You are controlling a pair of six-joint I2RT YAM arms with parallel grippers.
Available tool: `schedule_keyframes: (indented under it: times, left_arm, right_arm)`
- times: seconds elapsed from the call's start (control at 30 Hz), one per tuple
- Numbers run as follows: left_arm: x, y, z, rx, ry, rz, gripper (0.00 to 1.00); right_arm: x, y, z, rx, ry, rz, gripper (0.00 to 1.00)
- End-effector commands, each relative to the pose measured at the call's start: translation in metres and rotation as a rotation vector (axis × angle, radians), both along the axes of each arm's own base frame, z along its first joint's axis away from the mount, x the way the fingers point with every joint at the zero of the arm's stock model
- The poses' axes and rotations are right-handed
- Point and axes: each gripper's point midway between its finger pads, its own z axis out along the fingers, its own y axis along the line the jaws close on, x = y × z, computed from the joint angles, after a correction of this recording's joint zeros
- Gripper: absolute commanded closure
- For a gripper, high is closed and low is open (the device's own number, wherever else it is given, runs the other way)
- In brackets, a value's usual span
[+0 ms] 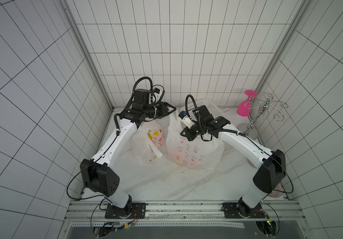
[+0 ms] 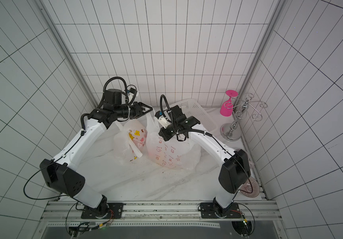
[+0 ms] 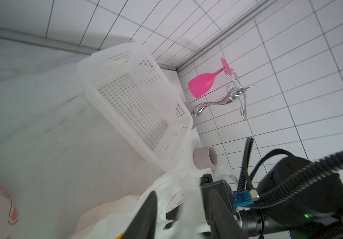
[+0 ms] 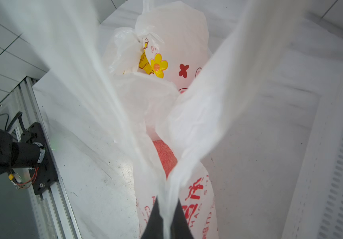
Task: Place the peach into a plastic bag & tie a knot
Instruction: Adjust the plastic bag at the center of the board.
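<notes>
**Peach inside plastic bag, bag mouth gathered in right gripper**

Right gripper: jaws pressed together on a bunched strip of the plastic bag's film. The film fans out from the fingertips into two wide, blurred sheets. Directly beyond those fingertips, in the gap between the sheets, the pink, rough-skinned peach lies low inside the bag, behind the red-printed wall.

Left gripper: jaws spread. In the left wrist view, blurred white film runs up between them; whether it touches either jaw cannot be told. In both top views a strip of the bag rises from the bag's body to this gripper, which points sideways toward the right arm's wrist.

Surroundings: a flower-printed bag, knotted at its top, stands beyond the peach as the right gripper looks, beside the held bag and under the left arm's forearm. A white perforated basket lies ahead of the left gripper. Past it, a pink glass hangs bowl-down from a chrome rack. Both bags rest on the white table.
</notes>
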Motion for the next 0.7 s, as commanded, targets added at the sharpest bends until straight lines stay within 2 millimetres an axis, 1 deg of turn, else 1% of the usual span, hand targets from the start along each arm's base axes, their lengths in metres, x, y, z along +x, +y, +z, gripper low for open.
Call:
schedule_keyframes:
  times: [0.0, 0.03, 0.07, 0.17, 0.23, 0.3, 0.33, 0.43, 0.47, 0.5, 0.57, 0.63, 0.67]
  left_arm:
    - [-0.014, 0.012, 0.050, -0.155, -0.268, -0.061, 0.35]
    - [-0.019, 0.021, 0.051, -0.164, -0.351, -0.051, 0.28]
    - [-0.021, 0.026, 0.046, -0.165, -0.404, -0.051, 0.23]
    - [-0.028, 0.026, 0.018, -0.198, -0.433, -0.106, 0.19]
    - [-0.031, 0.026, 0.004, -0.213, -0.467, -0.101, 0.14]
    - [-0.036, 0.028, -0.002, -0.221, -0.524, -0.102, 0.09]
    - [-0.042, 0.026, -0.003, -0.235, -0.558, -0.113, 0.04]
    - [-0.058, 0.019, 0.005, -0.290, -0.640, -0.164, 0.02]
    - [-0.062, 0.021, 0.011, -0.307, -0.665, -0.167, 0.03]
    - [-0.062, 0.028, 0.016, -0.314, -0.688, -0.150, 0.03]
    - [-0.064, 0.047, 0.039, -0.352, -0.757, -0.106, 0.02]
    - [-0.070, 0.057, 0.065, -0.405, -0.806, -0.108, 0.02]
    - [-0.073, 0.058, 0.077, -0.421, -0.815, -0.119, 0.02]
  right_arm:
    - [-0.010, 0.004, 0.019, 0.121, -0.033, 0.114, 1.00]
    - [-0.012, 0.004, 0.024, 0.158, -0.012, 0.138, 1.00]
    - [-0.017, 0.005, 0.030, 0.203, 0.008, 0.173, 1.00]
    - [-0.023, 0.003, 0.038, 0.262, 0.036, 0.220, 1.00]
    - [-0.025, 0.000, 0.040, 0.288, 0.052, 0.237, 1.00]
    - [-0.024, -0.003, 0.041, 0.308, 0.072, 0.238, 1.00]
    - [-0.025, -0.004, 0.042, 0.321, 0.080, 0.244, 1.00]
    - [-0.022, -0.004, 0.042, 0.334, 0.104, 0.238, 1.00]
    - [-0.021, -0.004, 0.041, 0.338, 0.117, 0.234, 1.00]
    - [-0.018, -0.005, 0.038, 0.336, 0.128, 0.223, 1.00]
    - [-0.013, -0.008, 0.031, 0.332, 0.148, 0.199, 1.00]
    - [-0.005, -0.011, 0.023, 0.320, 0.168, 0.168, 1.00]
    - [-0.003, -0.011, 0.020, 0.319, 0.182, 0.161, 1.00]
